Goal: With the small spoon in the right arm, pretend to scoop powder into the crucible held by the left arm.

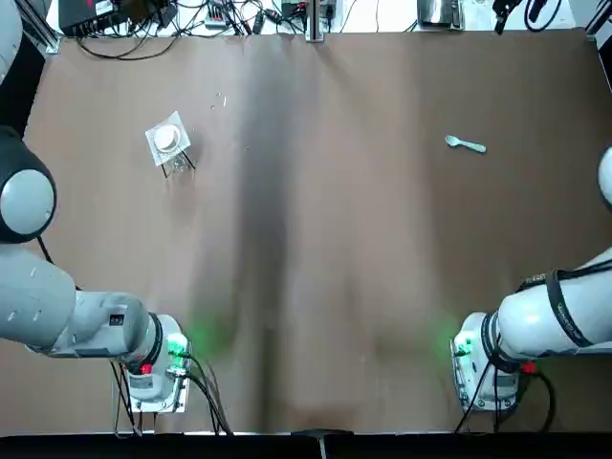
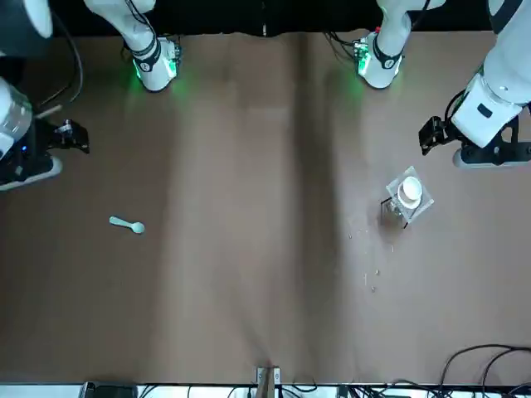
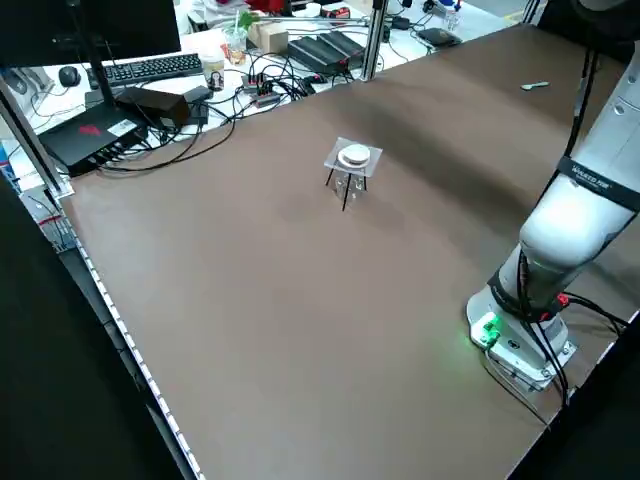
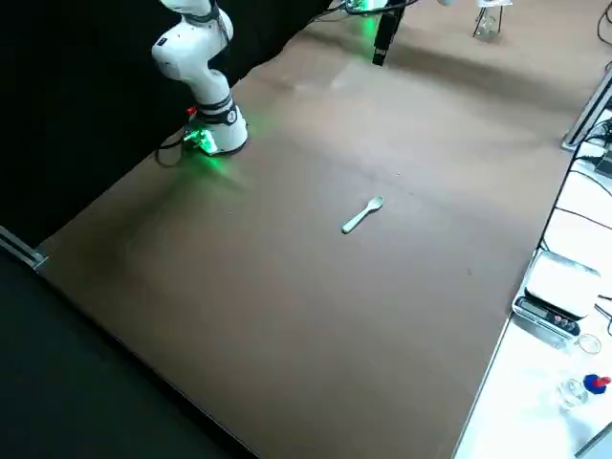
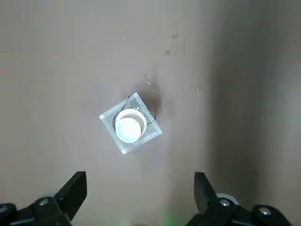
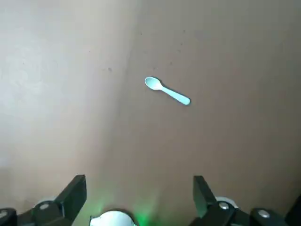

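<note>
Nothing grasped yet: my left gripper [image 5: 140,184] and right gripper [image 6: 139,184] (both spread wide, empty) hover above the crucible [image 5: 130,128] and the spoon [image 6: 167,91].

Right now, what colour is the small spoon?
Pale aqua, plain with no pattern. The spoon shows best in the right wrist view.

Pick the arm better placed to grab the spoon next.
Right. The spoon lies on the robot's right side of the table, and the right gripper hangs open above it. The left gripper hangs open over the crucible on the left side.
</note>
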Tool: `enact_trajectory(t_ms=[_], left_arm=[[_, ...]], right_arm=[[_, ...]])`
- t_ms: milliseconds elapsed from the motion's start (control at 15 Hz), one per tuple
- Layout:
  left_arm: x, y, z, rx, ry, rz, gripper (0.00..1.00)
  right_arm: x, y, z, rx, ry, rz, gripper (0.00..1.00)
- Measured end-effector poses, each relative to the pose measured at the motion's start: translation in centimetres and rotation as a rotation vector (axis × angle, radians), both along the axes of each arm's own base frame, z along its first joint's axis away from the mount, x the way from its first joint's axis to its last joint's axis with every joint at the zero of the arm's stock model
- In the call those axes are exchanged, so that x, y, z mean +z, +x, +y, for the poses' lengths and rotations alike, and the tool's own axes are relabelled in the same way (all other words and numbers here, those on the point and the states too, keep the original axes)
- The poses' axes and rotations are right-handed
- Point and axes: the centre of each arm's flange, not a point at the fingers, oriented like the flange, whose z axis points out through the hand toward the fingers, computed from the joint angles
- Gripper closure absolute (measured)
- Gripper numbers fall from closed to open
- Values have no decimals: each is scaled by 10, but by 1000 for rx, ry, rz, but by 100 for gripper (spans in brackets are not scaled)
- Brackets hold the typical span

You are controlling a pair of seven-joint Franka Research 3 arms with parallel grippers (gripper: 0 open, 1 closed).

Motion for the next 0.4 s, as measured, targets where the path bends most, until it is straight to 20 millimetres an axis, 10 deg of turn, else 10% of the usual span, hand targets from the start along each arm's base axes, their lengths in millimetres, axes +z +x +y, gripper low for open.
enact_trajectory(t_ms=[400], left_arm=[[-1,0,1,2,1,3,0]], right_arm=[[-9,-24,-1,-22,59,-19,0]])
